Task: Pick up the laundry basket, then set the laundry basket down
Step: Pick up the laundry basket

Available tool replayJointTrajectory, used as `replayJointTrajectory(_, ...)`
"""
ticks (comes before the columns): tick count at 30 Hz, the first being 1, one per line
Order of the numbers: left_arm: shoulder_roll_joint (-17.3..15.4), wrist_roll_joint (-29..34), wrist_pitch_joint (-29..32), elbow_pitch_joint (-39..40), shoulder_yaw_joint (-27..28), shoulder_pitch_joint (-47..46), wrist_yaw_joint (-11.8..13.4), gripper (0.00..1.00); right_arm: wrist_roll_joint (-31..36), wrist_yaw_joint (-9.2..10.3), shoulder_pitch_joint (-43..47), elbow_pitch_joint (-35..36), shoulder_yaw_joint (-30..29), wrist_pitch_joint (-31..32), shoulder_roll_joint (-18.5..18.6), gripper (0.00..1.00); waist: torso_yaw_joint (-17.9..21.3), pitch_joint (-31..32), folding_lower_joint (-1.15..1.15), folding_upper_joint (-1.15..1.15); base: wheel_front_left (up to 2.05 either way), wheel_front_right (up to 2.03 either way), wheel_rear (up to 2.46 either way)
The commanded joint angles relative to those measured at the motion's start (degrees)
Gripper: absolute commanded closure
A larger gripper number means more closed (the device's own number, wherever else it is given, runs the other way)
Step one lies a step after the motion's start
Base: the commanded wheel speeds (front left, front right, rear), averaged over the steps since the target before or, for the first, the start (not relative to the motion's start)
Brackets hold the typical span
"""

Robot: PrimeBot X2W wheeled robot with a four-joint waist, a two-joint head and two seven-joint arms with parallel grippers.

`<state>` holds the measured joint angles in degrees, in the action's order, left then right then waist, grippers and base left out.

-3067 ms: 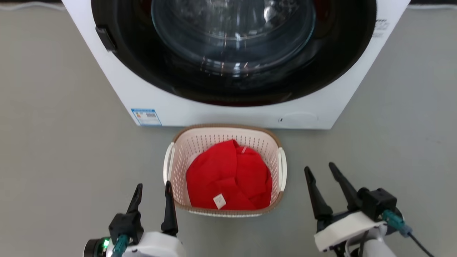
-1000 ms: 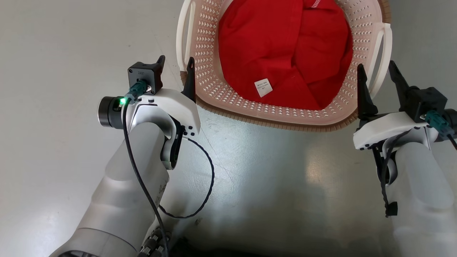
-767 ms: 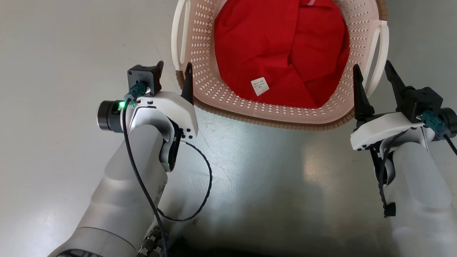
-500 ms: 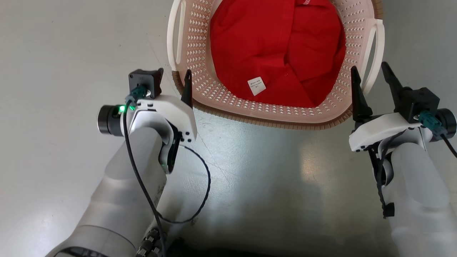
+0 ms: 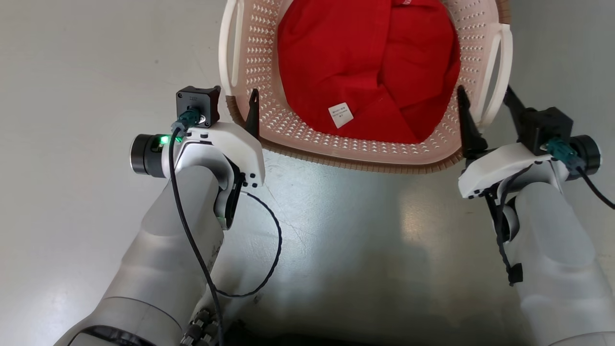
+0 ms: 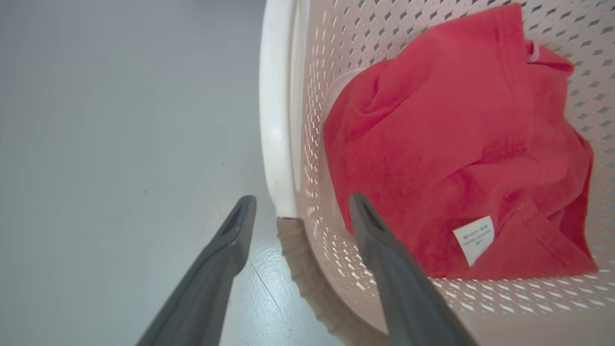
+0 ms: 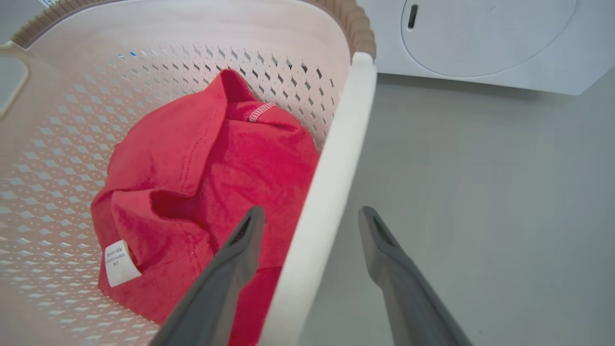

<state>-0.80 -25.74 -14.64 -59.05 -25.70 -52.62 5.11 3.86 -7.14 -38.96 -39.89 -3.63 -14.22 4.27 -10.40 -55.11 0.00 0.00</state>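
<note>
Grey floor [image 5: 72, 72] by the washer [image 7: 480, 43]: both grippers closing in on the laundry basket [image 5: 365, 149].
Over the last second the right gripper [image 5: 483, 91] slid inward, so the right handle [image 5: 495, 72] at 3 o'clock now runs between its wide-open fingers. The left gripper [image 5: 235, 91], equally wide, straddles the rim at 8 o'clock, just below the left handle [image 5: 228, 48]. The basket sits on the floor with red cloth [image 5: 365, 72] inside. Both forearms reach forward and nothing is clamped, so closing looks next.
</note>
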Motion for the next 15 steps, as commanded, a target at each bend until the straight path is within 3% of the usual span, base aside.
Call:
replayJointTrajectory(1, -2.08, 0.20, -0.36, -0.14, 1.22, -0.04, 0.00, 0.00, -0.51, -0.35, 1.54, 0.07, 1.85, -0.78, -1.39, 0.00, 0.31, -0.04, 0.00, 0.00, 0.00, 0.00, 0.00)
replayJointTrajectory(15, -2.08, 1.01, -0.36, -0.66, 1.21, -1.05, -0.43, 0.00, -0.55, -0.35, 0.98, -0.68, 2.81, -0.78, -1.39, 0.00, 0.48, -0.35, 0.00, 0.00, 0.00, 0.00, 0.00)
